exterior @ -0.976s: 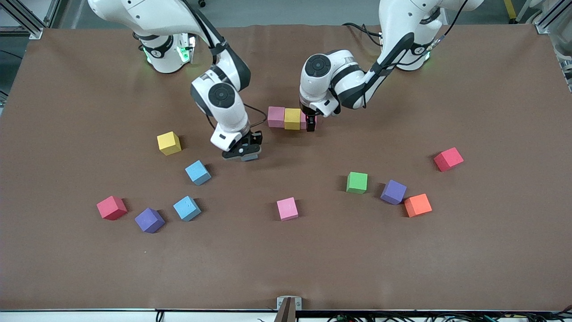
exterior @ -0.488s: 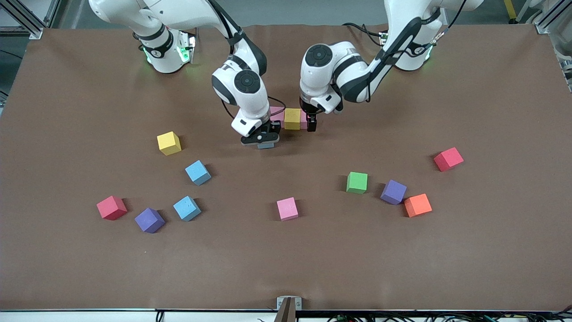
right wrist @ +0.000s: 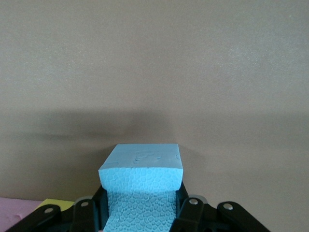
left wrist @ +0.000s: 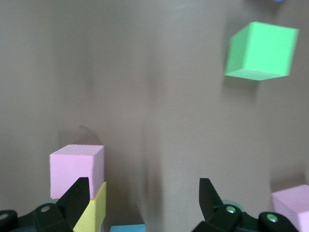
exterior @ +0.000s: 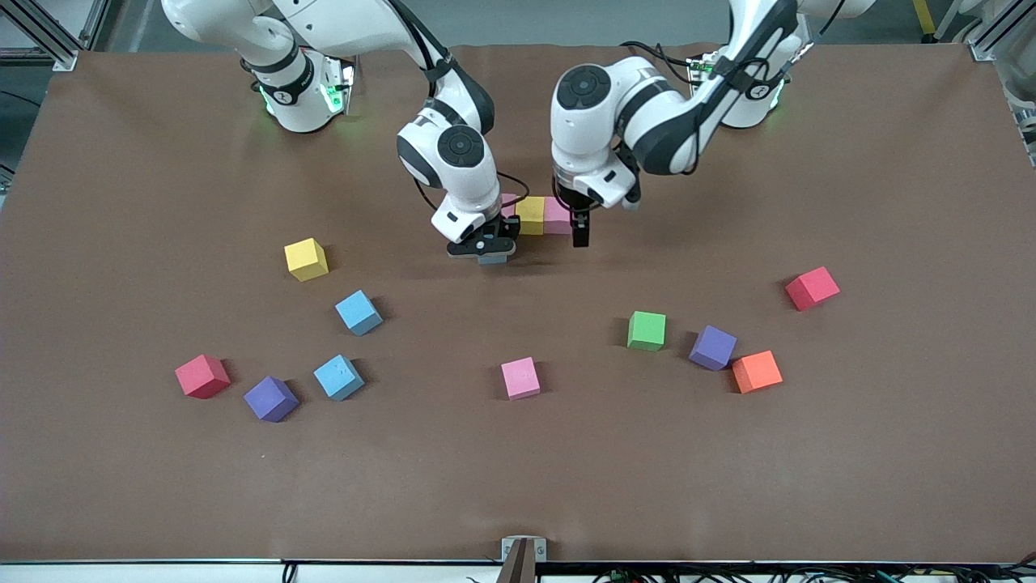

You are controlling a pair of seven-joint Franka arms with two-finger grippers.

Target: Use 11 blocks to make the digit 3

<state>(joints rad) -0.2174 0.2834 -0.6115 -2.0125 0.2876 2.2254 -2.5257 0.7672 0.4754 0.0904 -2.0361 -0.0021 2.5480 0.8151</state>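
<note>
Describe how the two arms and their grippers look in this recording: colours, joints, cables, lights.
Both arms are glossy white with black bands at the joints and round dark-grey caps on the wrist joints. Black cables run along each forearm, and green lights glow at both bases. The left gripper and the right gripper have black fingers with screw heads visible at their mounts; each gripper body is white.
</note>
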